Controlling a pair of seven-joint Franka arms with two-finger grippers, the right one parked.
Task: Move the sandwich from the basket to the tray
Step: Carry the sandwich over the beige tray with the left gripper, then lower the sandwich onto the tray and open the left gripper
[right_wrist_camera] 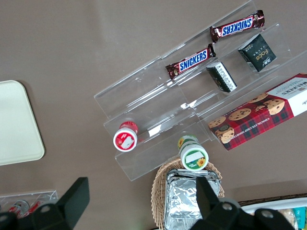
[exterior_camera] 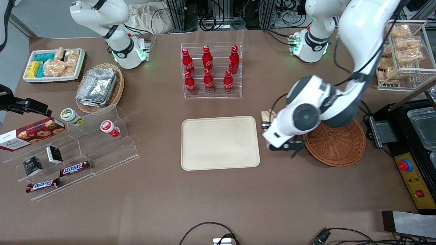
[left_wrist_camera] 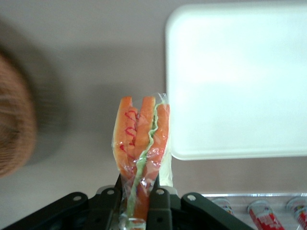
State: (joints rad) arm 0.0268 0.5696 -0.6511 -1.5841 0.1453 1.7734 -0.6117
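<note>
My left gripper [left_wrist_camera: 139, 184] is shut on the sandwich [left_wrist_camera: 141, 143], a plastic-wrapped wedge with orange-red and green filling along its cut edge. In the front view the gripper [exterior_camera: 267, 123] holds the sandwich [exterior_camera: 266, 117] above the bare table, in the gap between the cream tray [exterior_camera: 219, 143] and the round reddish-brown basket [exterior_camera: 335, 146]. The sandwich hangs just off the tray's [left_wrist_camera: 240, 81] rounded corner. The basket [left_wrist_camera: 14, 129] lies apart from it and holds nothing I can see, though the arm covers part of it.
A clear rack of red bottles [exterior_camera: 211, 69] stands farther from the front camera than the tray. A stepped acrylic shelf with snacks [exterior_camera: 78, 149], a tan basket of foil containers [exterior_camera: 98, 86] and a white snack bin [exterior_camera: 54, 64] lie toward the parked arm's end. A black appliance [exterior_camera: 415, 143] flanks the basket.
</note>
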